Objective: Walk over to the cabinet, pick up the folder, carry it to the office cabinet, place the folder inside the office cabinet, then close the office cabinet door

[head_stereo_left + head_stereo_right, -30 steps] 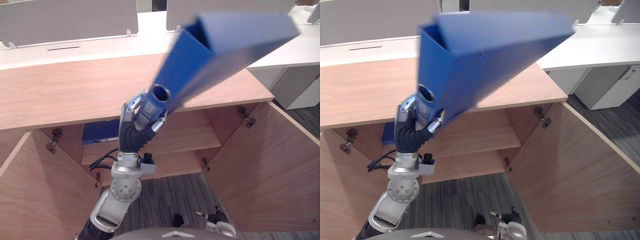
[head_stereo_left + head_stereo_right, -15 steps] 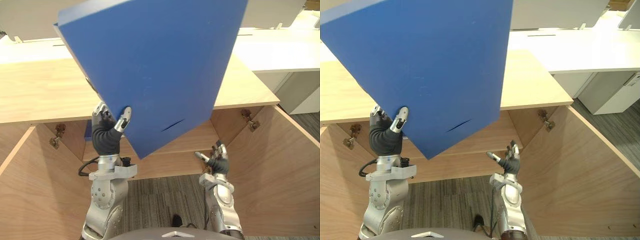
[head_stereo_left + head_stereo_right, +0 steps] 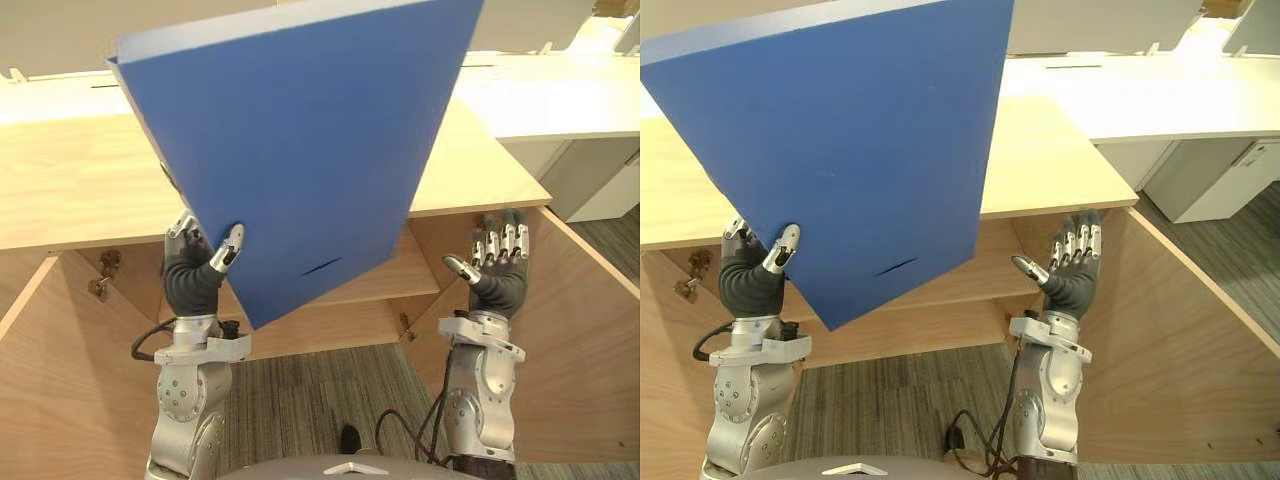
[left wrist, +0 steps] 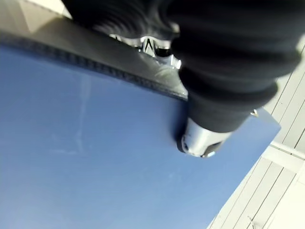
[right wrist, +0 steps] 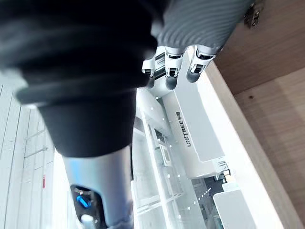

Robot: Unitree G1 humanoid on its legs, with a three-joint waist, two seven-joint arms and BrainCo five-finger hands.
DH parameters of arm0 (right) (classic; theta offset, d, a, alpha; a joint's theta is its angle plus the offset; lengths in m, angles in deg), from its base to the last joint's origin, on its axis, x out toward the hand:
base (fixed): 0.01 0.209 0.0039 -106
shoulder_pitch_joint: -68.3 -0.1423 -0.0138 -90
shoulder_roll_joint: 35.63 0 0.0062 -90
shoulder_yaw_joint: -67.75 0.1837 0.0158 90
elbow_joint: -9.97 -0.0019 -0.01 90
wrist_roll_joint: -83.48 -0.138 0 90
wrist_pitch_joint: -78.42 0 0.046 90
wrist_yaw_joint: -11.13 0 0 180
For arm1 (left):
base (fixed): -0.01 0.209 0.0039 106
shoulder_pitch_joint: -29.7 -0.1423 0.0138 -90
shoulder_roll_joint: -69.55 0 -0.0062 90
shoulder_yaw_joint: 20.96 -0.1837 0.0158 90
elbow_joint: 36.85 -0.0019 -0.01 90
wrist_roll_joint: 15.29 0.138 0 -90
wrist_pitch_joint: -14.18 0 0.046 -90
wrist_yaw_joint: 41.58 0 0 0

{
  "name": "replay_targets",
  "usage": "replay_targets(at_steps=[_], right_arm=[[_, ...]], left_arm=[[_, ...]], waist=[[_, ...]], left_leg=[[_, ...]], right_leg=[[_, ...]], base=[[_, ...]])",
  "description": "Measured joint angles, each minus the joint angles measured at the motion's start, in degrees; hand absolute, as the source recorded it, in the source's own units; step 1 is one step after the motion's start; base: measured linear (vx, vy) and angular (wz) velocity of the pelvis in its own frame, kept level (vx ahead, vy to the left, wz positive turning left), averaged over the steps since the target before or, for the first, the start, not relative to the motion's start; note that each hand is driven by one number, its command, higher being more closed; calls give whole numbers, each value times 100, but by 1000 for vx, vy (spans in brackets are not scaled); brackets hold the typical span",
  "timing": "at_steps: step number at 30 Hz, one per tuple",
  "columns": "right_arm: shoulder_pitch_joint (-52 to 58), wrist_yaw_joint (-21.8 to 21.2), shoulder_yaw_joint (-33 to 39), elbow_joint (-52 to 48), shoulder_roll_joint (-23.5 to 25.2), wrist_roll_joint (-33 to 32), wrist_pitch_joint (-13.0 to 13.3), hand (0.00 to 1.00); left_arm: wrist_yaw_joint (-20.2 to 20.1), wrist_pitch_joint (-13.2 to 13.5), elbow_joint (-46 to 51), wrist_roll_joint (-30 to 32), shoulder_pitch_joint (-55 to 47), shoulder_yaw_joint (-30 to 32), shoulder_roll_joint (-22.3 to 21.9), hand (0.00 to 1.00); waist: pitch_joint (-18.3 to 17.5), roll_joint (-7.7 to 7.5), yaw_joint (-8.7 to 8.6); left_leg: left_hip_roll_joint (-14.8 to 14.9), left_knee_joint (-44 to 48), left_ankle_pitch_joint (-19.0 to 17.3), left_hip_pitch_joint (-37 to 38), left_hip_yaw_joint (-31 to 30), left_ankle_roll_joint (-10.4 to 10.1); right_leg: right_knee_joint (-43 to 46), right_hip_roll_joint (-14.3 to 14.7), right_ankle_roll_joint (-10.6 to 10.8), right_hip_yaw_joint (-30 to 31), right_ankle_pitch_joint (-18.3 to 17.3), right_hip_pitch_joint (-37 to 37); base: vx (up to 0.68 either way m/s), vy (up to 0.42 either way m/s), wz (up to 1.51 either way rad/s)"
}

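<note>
A large blue folder (image 3: pixel 310 140) stands tilted in front of me, its flat face toward the camera and one corner pointing down. My left hand (image 3: pixel 192 275) is shut on the folder's lower left edge, thumb pressed on the blue face (image 4: pixel 95 157). My right hand (image 3: pixel 497 270) is raised to the right of the folder, apart from it, with straight fingers and nothing in it. Behind and below them is the wooden office cabinet (image 3: pixel 70 190) with both doors swung open and a shelf (image 3: pixel 400 275) inside.
The cabinet's right door (image 3: pixel 590 340) stands open beside my right arm, the left door (image 3: pixel 50 380) open on the other side. White desks (image 3: pixel 560 95) with grey partitions lie beyond the cabinet top. Grey carpet (image 3: pixel 320 390) lies below.
My right hand has risen from low by the shelf to the height of the cabinet top, fingers spread. The folder has shifted slightly, still held up by my left hand.
</note>
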Motion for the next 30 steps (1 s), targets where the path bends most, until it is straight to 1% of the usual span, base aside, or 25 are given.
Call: replay_targets(at_steps=[2, 4, 8, 10, 11, 15, 17, 21, 22, 23, 26, 30], right_arm=[[-160, -166, -35, -62, -115, -72, 0, 0], [-454, -495, -202, -120, -489, -186, -10, 0], [-619, -722, -353, -98, -760, -206, -40, 0], [-698, -783, -482, -81, -888, -202, -85, 0], [-742, -871, -545, -77, -935, -201, -86, 0], [-808, -978, -707, 104, -1080, -197, -87, 0], [-811, -1012, -769, 199, -1138, -195, -168, 0], [-966, -1124, -956, 422, -1327, -186, -233, 0], [-981, -1170, -967, 425, -1373, -178, -276, 100], [-990, -1199, -990, 430, -1408, -169, -297, 100], [-1062, -1366, -1244, 676, -1771, -143, -336, 100], [-1096, -1573, -1475, 829, -2042, -141, -396, 100]], left_arm=[[-159, 0, -43, -54, 7, 3, 12, 100], [-474, 1, -231, -220, 35, -6, 107, 100], [-684, 0, -392, -224, 36, -27, 110, 100], [-731, 0, -461, -224, 35, -53, 134, 100], [-747, 0, -470, -224, 35, -57, 168, 100], [-820, 0, -482, -222, 37, -58, 236, 100], [-820, 0, -495, -221, 37, -47, 299, 100], [-820, 0, -528, -221, 44, -27, 330, 100], [-820, 0, -529, -221, 44, -24, 340, 100], [-820, 0, -529, -221, 44, -25, 346, 100], [-819, 0, -561, -211, 99, -20, 516, 100], [-814, -1, -705, -165, 254, -17, 630, 100]], waist=[[0, 0, 5], [2, -3, 47], [3, -4, 113], [5, -6, 123], [6, -8, 123], [12, -18, 116], [15, -22, 123], [16, -24, 133], [17, -25, 138], [17, -27, 137], [18, -29, 138], [19, -31, 158]], left_leg=[[0, 0, 0, -1, 0, 0], [1, -3, 0, -4, -5, 0], [2, -6, 0, -14, -22, 1], [3, -8, 0, -19, -29, 1], [4, -9, 0, -23, -36, 1], [3, -16, 1, -67, -113, 3], [1, -12, 8, -98, -169, 7], [0, -4, 12, -98, -175, 8], [-1, -4, 14, -98, -181, 11], [-1, -4, 14, -98, -182, 11], [-2, -5, 14, -102, -191, 12], [-2, -3, 16, -102, -202, 15]], right_leg=[[0, 0, 0, 0, 0, -1], [1, 2, 0, 0, 0, -1], [1, 0, 0, -1, 0, -1], [1, -1, 0, -1, 0, -1], [1, -1, 0, -2, 0, -1], [1, -14, 1, -5, 0, 0], [1, -19, 1, -6, -1, -2], [1, -17, 1, -6, 0, -5], [1, -17, 1, -6, 0, -6], [1, -17, 1, -6, 0, -5], [1, -21, 0, -7, 0, -5], [1, -24, -1, -8, 1, 0]], base=[[-45, -23, 0], [-69, -37, 1], [-43, -23, 2], [-44, -23, 2], [-36, -19, 3], [-51, -24, 10], [-33, -18, 12], [-23, -15, 2], [-31, -18, 2], [0, 0, 0], [-40, -21, 1], [-43, -22, 2]])
